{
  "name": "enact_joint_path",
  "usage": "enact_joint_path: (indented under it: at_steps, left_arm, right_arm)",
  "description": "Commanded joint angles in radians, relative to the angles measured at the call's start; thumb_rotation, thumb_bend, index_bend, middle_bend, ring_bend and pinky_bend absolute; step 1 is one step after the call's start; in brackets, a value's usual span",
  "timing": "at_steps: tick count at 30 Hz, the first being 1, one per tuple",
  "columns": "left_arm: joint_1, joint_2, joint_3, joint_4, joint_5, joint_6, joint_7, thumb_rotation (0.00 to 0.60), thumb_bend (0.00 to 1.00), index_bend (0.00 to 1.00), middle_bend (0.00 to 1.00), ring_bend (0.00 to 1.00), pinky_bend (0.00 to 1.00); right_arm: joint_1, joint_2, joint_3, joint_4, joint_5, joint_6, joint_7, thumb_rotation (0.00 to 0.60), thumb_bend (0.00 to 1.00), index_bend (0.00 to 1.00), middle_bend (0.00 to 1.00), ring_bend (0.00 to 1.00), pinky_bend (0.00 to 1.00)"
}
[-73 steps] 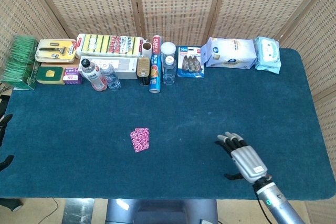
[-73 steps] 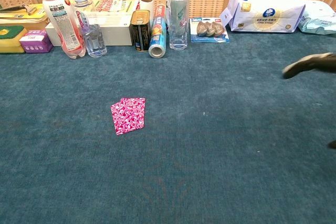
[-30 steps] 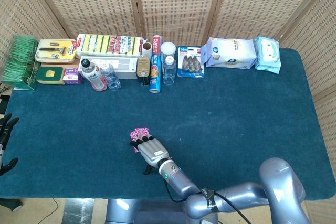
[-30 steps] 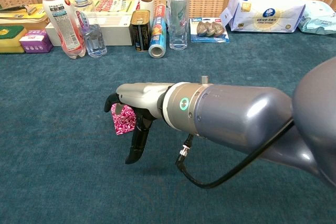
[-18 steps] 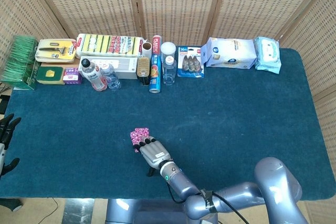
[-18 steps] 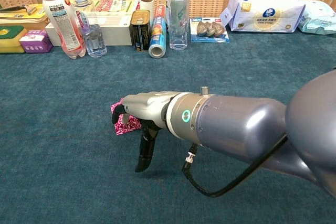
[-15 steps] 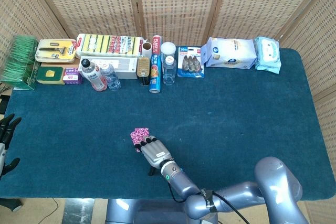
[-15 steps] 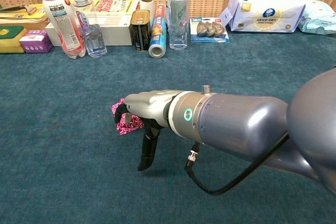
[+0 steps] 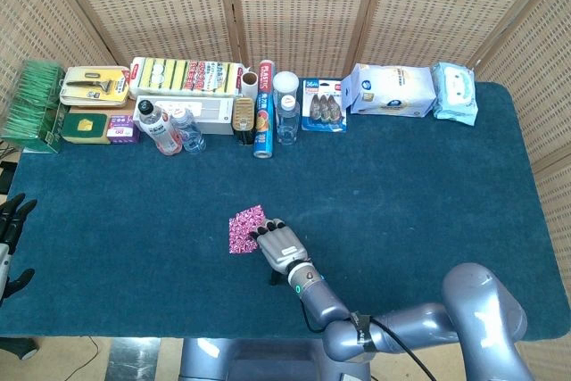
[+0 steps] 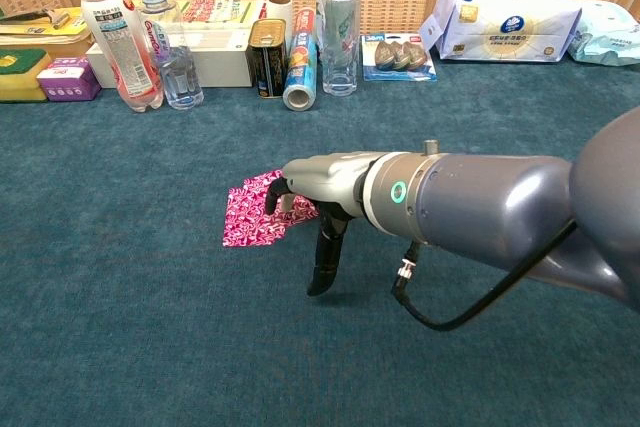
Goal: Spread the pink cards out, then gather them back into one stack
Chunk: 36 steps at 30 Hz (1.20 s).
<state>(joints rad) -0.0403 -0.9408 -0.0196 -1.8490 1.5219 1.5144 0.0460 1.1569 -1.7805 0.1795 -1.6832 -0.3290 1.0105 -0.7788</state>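
Observation:
The pink patterned cards point(image 9: 244, 228) lie on the blue table cloth near the front middle, slightly fanned and turned at an angle point(image 10: 255, 219). My right hand point(image 9: 281, 245) hovers just right of them, fingertips point(image 10: 284, 194) touching the cards' right edge, thumb pointing down at the cloth point(image 10: 322, 267). It holds nothing. My left hand point(image 9: 11, 220) shows only as dark spread fingers at the far left edge of the head view, off the table and away from the cards.
A row of goods lines the back edge: bottles point(image 9: 159, 128), a tall clear bottle point(image 10: 338, 29), a foil roll point(image 10: 299, 72), sponges point(image 9: 186, 76), and wipe packs point(image 9: 391, 89). My right forearm point(image 10: 500, 217) crosses the front right.
My right hand has slid to the right, dragging the cards with it. The cards have turned, fanned out a little, and show more than before. The left hand has stayed put.

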Motion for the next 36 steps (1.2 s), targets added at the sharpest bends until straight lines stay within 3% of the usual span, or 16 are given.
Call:
enact_joint_path:
  at_steps: [1,27,32,36]
  left_arm:
    - [0.000,0.000,0.000,0.000,0.000,0.000,0.000,0.600,0.05,0.00,0.00,0.00,0.05]
    - [0.004,0.000,0.006,0.000,0.010,0.005,-0.007,0.600,0.05,0.00,0.00,0.00,0.05]
    - [0.001,0.007,0.010,0.001,0.016,-0.003,-0.021,0.600,0.05,0.00,0.00,0.00,0.05]
    - [0.001,0.014,0.012,0.005,0.023,-0.003,-0.041,0.600,0.05,0.00,0.00,0.00,0.05]
  right_arm:
    - [-0.003,0.012,-0.002,0.008,0.014,0.003,-0.001,0.600,0.00,0.17,0.18,0.01,0.03]
    - [-0.015,0.122,0.015,0.043,0.158,0.051,-0.035,0.600,0.00,0.17,0.18,0.01,0.03]
    - [-0.021,0.141,0.048,0.041,0.201,0.048,-0.019,0.600,0.00,0.17,0.18,0.01,0.03]
    - [-0.041,0.182,0.100,-0.019,0.187,0.014,0.046,0.600,0.00,0.17,0.18,0.01,0.04]
